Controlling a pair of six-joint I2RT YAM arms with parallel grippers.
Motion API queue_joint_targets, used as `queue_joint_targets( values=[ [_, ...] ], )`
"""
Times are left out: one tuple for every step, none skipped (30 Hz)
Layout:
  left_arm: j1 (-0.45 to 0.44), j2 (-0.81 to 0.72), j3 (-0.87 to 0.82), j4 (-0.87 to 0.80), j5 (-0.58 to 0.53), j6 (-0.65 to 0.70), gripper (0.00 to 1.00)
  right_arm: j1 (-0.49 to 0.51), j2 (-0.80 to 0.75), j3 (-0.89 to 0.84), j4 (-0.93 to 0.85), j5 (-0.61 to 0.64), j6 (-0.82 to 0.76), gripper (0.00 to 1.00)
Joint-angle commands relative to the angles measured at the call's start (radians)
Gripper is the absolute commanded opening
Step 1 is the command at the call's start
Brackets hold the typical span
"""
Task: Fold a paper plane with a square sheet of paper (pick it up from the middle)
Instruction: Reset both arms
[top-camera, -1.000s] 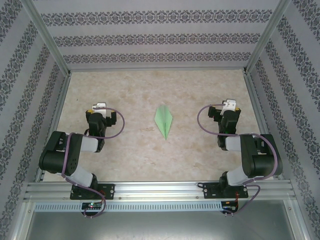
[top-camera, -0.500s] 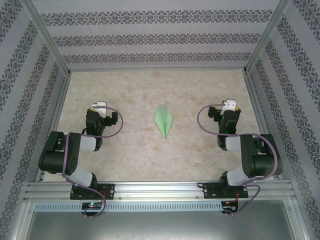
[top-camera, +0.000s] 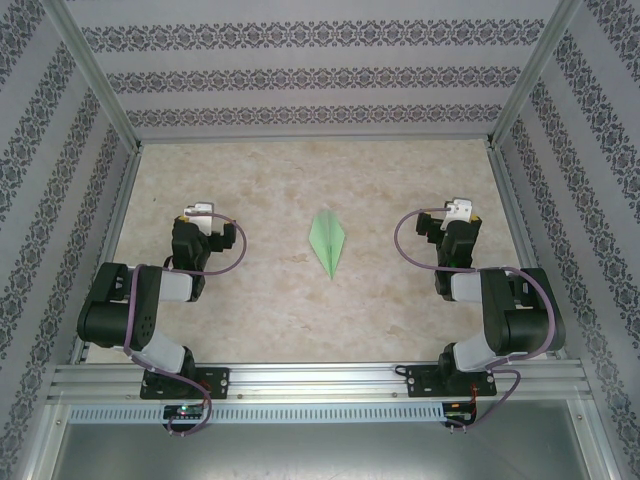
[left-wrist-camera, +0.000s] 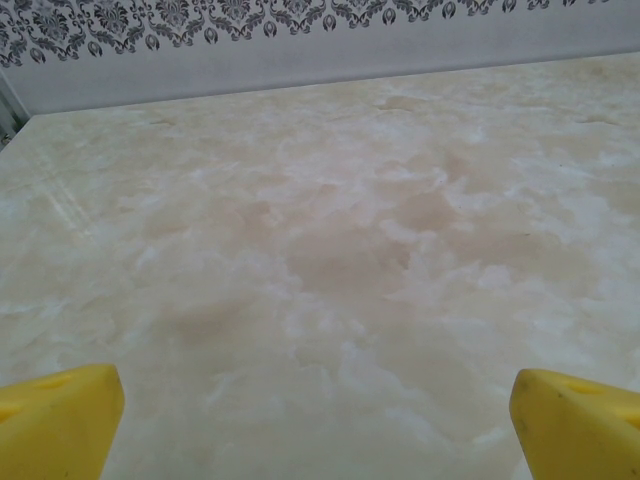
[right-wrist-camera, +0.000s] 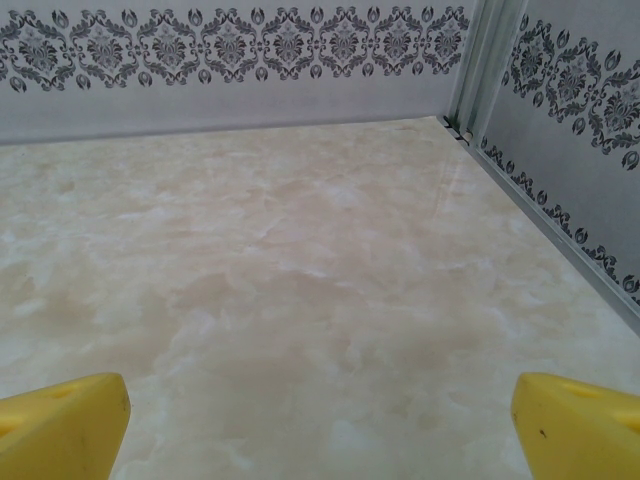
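Note:
The square sheet of paper lies folded into a slim pale green paper plane (top-camera: 328, 240) with a centre crease. It rests flat on the marbled table (top-camera: 300, 300) midway between the arms, its long point toward the near edge. My left gripper (top-camera: 198, 214) is pulled back well to the left of it. In the left wrist view the gripper (left-wrist-camera: 320, 425) is open, its yellow fingertips (left-wrist-camera: 55, 420) wide apart over bare table. My right gripper (top-camera: 460, 211) sits about as far to the right. The right wrist view shows this gripper (right-wrist-camera: 320, 425) open too, with nothing between its fingertips (right-wrist-camera: 580, 425).
Patterned walls (top-camera: 320, 75) with aluminium posts (top-camera: 95, 75) close in the table at the back and on both sides. The right wall (right-wrist-camera: 560, 130) runs close by the right gripper. A metal rail (top-camera: 320, 380) carries both arm bases at the near edge.
The left wrist has shifted slightly and its cable loop hangs a little differently. The paper plane and the right arm have not moved.

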Motion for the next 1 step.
queue_joint_targets(
  values=[
    [-0.001,0.002,0.020,-0.002,0.011,0.001,1.00,0.003,-0.014,0.017,0.009,0.001,0.017,0.98]
  ],
)
